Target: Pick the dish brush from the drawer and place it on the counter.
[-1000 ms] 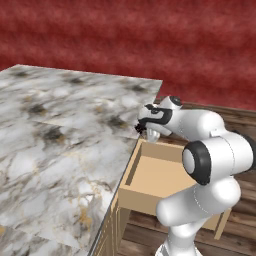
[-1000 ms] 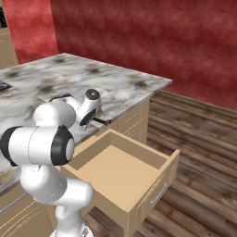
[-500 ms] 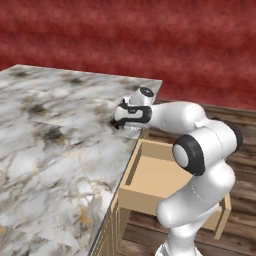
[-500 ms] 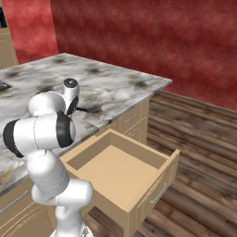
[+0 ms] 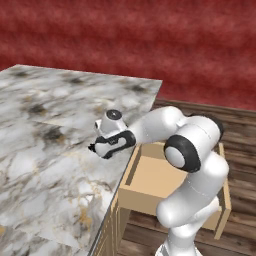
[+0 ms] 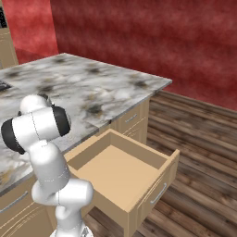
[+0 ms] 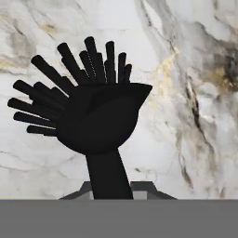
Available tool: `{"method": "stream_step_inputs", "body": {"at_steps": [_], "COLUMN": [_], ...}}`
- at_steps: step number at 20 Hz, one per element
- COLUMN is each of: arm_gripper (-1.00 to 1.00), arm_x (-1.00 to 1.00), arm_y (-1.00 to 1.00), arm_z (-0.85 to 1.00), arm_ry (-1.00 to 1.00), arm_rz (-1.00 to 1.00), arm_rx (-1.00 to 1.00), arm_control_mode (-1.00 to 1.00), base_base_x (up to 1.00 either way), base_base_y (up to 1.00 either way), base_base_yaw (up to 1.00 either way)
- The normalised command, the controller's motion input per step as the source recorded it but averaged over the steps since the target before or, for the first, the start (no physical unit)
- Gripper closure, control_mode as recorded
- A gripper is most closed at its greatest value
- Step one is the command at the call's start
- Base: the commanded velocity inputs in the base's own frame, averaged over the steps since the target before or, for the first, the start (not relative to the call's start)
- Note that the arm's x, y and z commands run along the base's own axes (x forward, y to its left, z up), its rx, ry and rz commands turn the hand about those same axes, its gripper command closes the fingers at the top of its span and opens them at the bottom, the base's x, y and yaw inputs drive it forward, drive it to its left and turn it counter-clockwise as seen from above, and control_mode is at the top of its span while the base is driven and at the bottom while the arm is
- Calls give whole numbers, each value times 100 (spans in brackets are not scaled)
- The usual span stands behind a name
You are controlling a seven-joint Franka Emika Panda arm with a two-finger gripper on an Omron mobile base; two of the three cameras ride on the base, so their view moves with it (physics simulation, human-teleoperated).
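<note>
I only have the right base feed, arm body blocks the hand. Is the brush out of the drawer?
Observer: Yes. Hand view shows the dish brush in the gripper, tufted head over the marbled counter.
Operator: Where is the gripper relative to the edge?
Observer: Left base view has the gripper above the slab, inboard of the open drawer.
Operator: Touching down yet?
Observer: Cannot tell; no view shows whether there is a gap under the bristles.

The bench point(image 5: 45, 125) is a white-grey marbled slab on tan cabinets. An open wooden drawer point(image 6: 121, 162) juts from its front.
</note>
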Motion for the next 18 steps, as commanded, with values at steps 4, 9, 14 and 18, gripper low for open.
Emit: {"method": "stream_step_inputs", "body": {"at_steps": [4, 9, 14, 18], "arm_gripper": [100, -100, -100, -100], "arm_x": [-4, -3, -6, 0], "arm_y": [58, 17, 0, -1], "arm_z": [-99, -86, -33, -3], "arm_ry": [0, 0, -6, -11], "arm_rz": [4, 3, 3, 8], "arm_rx": [-9, -5, 0, 0], "arm_control_mode": [-100, -100, -100, -100], "base_base_x": [0, 0, 0, 0], "base_base_y": [0, 0, 0, 0], "base_base_yaw": [0, 0, 0, 0]}}
